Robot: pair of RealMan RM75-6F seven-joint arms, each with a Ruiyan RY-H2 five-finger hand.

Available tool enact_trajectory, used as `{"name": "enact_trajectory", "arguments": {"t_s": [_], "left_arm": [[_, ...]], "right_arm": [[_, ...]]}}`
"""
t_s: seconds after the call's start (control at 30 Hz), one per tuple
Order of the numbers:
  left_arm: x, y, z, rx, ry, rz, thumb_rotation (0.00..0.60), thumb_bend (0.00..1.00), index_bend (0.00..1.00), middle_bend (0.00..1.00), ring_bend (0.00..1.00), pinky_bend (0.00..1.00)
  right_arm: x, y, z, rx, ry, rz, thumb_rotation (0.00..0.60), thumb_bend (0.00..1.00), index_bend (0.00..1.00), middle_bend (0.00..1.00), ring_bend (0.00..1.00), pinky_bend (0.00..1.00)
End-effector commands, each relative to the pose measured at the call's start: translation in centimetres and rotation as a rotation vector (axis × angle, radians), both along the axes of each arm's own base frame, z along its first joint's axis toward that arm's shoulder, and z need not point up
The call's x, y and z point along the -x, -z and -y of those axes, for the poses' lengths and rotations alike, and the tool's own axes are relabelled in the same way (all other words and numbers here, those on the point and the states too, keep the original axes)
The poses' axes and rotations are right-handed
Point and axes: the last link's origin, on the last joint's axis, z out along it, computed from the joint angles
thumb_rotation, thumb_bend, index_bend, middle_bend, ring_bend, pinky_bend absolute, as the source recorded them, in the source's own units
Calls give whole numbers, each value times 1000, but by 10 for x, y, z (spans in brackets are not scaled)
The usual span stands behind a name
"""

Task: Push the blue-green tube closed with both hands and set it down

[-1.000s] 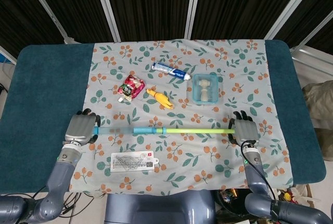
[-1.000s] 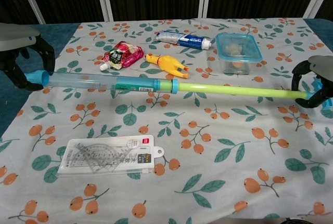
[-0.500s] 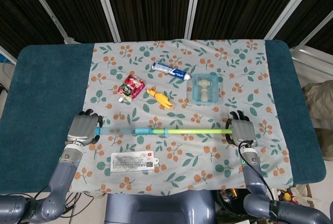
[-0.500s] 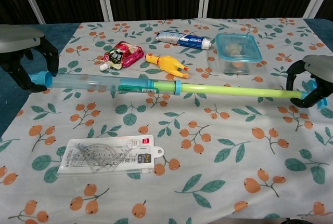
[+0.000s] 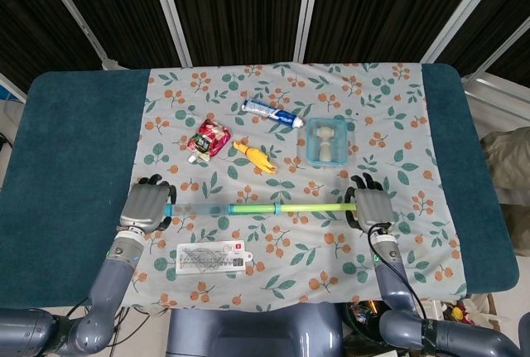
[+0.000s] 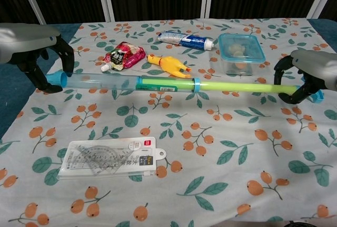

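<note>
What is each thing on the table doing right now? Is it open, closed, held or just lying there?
blue-green tube: partly pushed in, green rod sticking out, held at both ends
left hand: grips the blue end
right hand: grips the green end
toothpaste tube: capped, lying flat
clear box: lid on
red pouch: capped, lying flat
rubber chicken: lying on its side
ruler set: flat in its packet

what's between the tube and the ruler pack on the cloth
Nothing: in the chest view only bare floral cloth separates the blue-green tube from the ruler pack.
</note>
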Motion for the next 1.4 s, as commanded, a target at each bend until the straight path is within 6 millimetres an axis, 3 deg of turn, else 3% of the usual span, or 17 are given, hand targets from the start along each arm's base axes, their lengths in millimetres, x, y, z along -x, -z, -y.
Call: {"name": "enact_trajectory", "arguments": {"t_s": [0.03,0.47,1.4], "left_arm": [[-4,2,1,4,5,3,600,314,537,364,151,240],[-20,15,0,13,24,12,600,315,537,364,151,240],[-36,32,1,31,36,21,600,314,537,364,151,240]], "right_arm": [[-4,0,0,-3,-11,5,600,482,712,142,62,172],[-23,4,-5,-22,-67,31,600,489,721,145,62,172],[-39,12,-15,-52,-125,54,600,490,750,159,62,172]]}}
